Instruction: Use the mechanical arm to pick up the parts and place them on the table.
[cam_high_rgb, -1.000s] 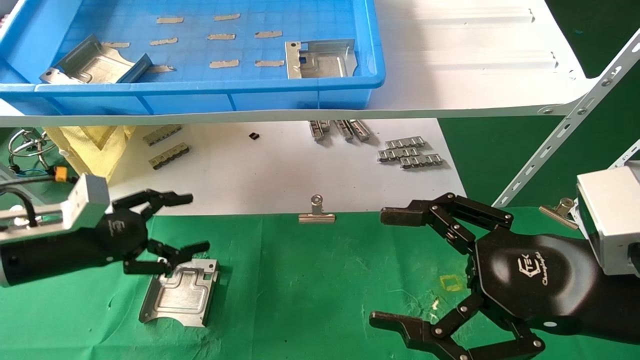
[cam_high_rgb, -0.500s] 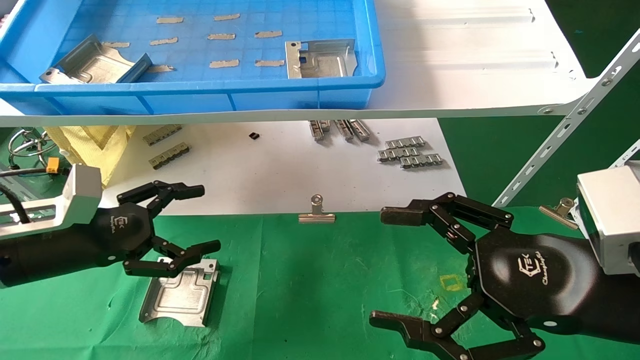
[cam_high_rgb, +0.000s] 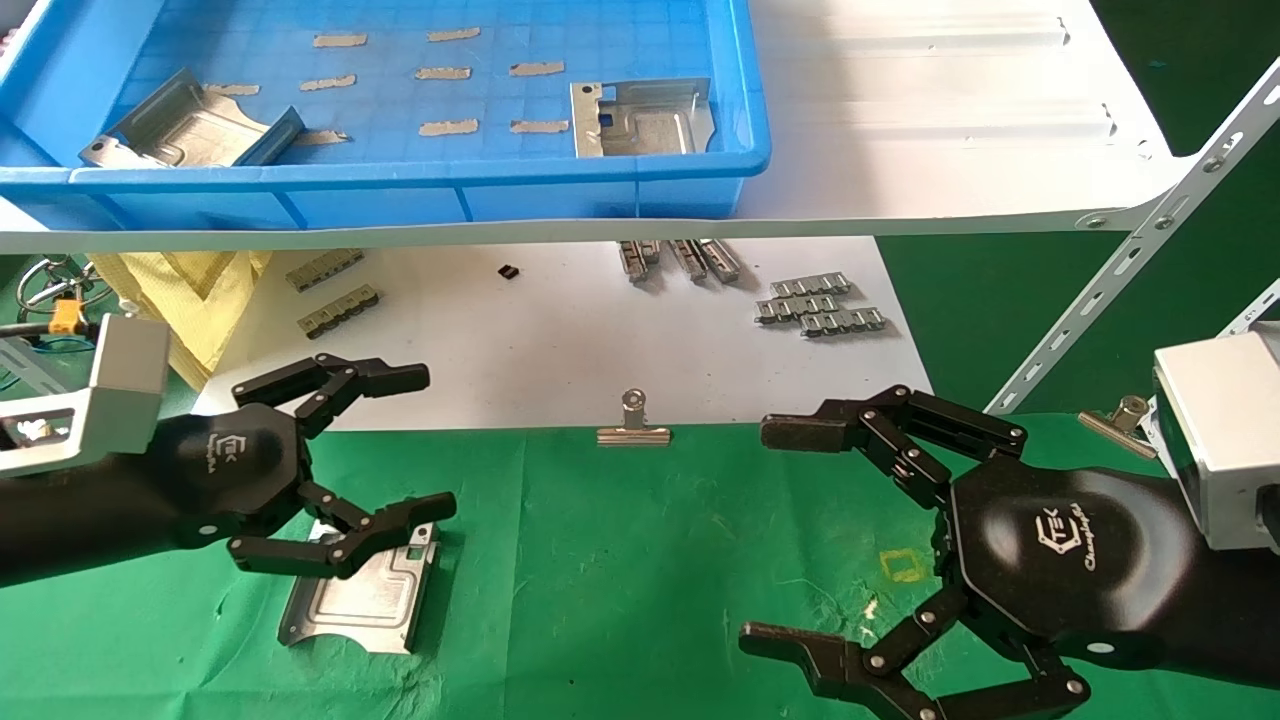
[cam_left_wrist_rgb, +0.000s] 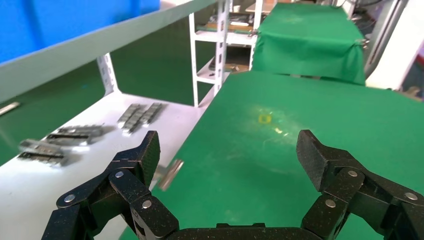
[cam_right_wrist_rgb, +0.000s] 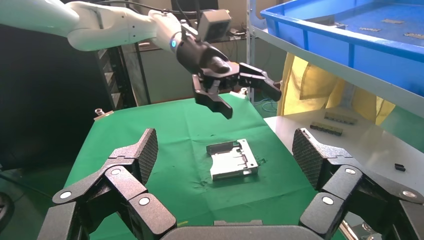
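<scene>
One silver stamped part (cam_high_rgb: 355, 595) lies flat on the green table (cam_high_rgb: 620, 560) at the front left; it also shows in the right wrist view (cam_right_wrist_rgb: 232, 160). My left gripper (cam_high_rgb: 435, 440) hovers open and empty well above that part, and it shows in the right wrist view (cam_right_wrist_rgb: 250, 100) too. In its own wrist view the left gripper (cam_left_wrist_rgb: 227, 155) holds nothing. Two more parts (cam_high_rgb: 640, 118) (cam_high_rgb: 185, 128) lie in the blue bin (cam_high_rgb: 400, 180). My right gripper (cam_high_rgb: 765, 535) is open and empty over the table's front right, as its wrist view (cam_right_wrist_rgb: 226, 150) shows.
The bin stands on a white shelf (cam_high_rgb: 950, 150) overhanging a white sheet (cam_high_rgb: 560, 330) with ridged metal strips (cam_high_rgb: 820, 305). Binder clips (cam_high_rgb: 633, 425) (cam_high_rgb: 1115, 422) hold the cloth's far edge. A yellow cloth (cam_high_rgb: 190, 290) and a slanted shelf brace (cam_high_rgb: 1130, 270) stand at the sides.
My left gripper has risen higher above the part and shifted slightly right and back, staying open. The part lies where it was. The right arm has not moved.
</scene>
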